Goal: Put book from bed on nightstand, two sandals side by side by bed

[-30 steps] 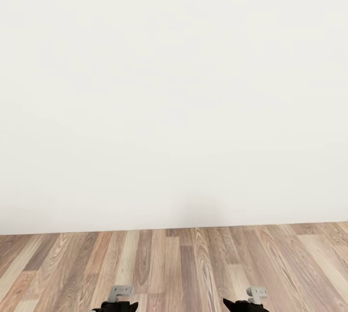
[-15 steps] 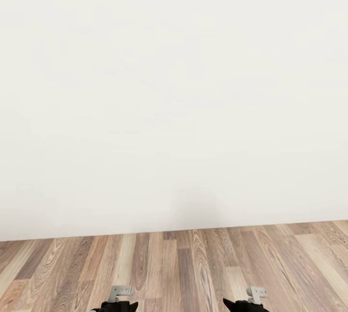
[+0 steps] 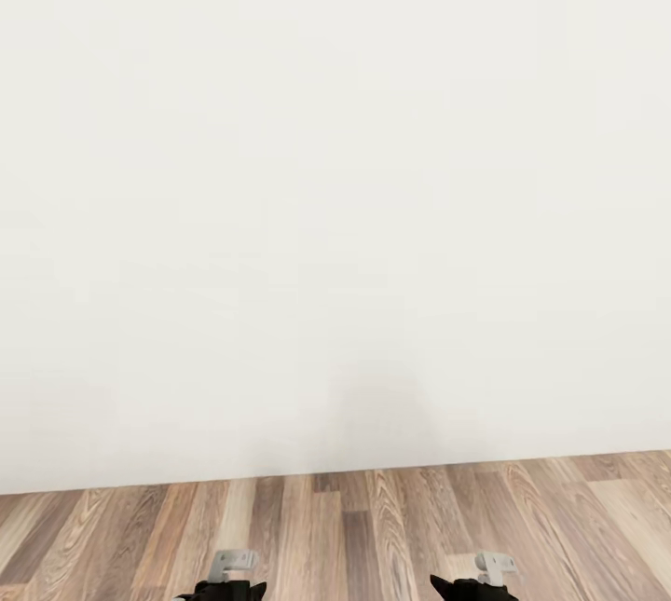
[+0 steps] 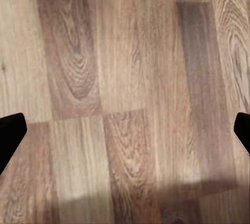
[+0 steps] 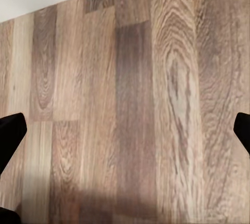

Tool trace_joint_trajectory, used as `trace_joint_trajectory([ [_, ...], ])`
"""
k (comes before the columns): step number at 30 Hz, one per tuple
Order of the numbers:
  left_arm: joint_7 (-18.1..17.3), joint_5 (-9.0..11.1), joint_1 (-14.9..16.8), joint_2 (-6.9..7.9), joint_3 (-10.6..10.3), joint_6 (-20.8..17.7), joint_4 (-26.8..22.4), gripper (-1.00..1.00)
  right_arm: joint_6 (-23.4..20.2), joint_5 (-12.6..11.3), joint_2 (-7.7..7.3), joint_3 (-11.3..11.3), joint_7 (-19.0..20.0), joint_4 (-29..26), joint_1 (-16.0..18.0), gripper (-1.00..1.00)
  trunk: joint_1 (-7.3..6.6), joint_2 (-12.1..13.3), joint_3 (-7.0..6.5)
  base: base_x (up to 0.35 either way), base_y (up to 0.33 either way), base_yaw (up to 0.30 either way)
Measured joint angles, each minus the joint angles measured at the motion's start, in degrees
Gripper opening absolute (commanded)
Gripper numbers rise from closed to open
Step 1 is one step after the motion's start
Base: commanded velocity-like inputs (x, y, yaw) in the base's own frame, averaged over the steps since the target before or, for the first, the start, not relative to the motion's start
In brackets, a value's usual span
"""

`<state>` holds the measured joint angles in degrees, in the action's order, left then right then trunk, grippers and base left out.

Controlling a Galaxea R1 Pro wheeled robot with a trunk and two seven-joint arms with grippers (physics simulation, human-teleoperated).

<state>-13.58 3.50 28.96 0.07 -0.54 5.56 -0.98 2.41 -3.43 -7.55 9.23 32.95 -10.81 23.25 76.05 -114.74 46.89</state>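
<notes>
wall: plain white wall (image 3: 335, 191) takes up most of the head view, close ahead
floor: strip of wood-plank floor (image 3: 373, 526) runs along the base of the wall; both wrist views look down at the same planks
left gripper: left gripper (image 4: 125, 130) is spread wide, one dark fingertip (image 4: 10, 133) at each edge of its wrist view, bare floor between them, holding nothing
right gripper: right gripper (image 5: 125, 130) is the same, fingers far apart over planks, empty
arms: both tucked low at the bottom edge of the head view
task items: can't place the book, bed, nightstand or sandals from here
progress: can't tell if any step is done; empty hands suggest nothing is being carried
left to do: judging by this, find the bed first, then move the book and line up the sandals
</notes>
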Motion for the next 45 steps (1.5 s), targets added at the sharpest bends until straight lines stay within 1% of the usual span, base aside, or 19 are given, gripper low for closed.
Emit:
trace_joint_trajectory([
  [16, 0.0, 0.0, 0.0, 0.01, 0.0, -0.1, 0.0, 1.00, 0.0, 0.0, 0.00, 0.0, 0.0, 0.0, 0.0, 1.00, 0.00, 0.0, 0.00, 0.328, 0.000, -0.016],
  [29, 0.0, 0.1, 0.0, 0.01, 0.0, -0.1, 0.0, 1.00, 0.0, 0.0, 0.00, 0.0, 0.0, 0.0, 0.0, 1.00, 0.00, 0.0, 0.00, 0.319, 0.000, -0.186],
  [45, 0.0, 0.1, 0.0, 0.01, 0.0, 0.0, 0.0, 1.00, 0.0, 0.1, 0.00, 0.0, -0.1, 0.0, 0.0, 1.00, 0.03, 0.0, 0.00, 0.027, 0.000, -0.268],
])
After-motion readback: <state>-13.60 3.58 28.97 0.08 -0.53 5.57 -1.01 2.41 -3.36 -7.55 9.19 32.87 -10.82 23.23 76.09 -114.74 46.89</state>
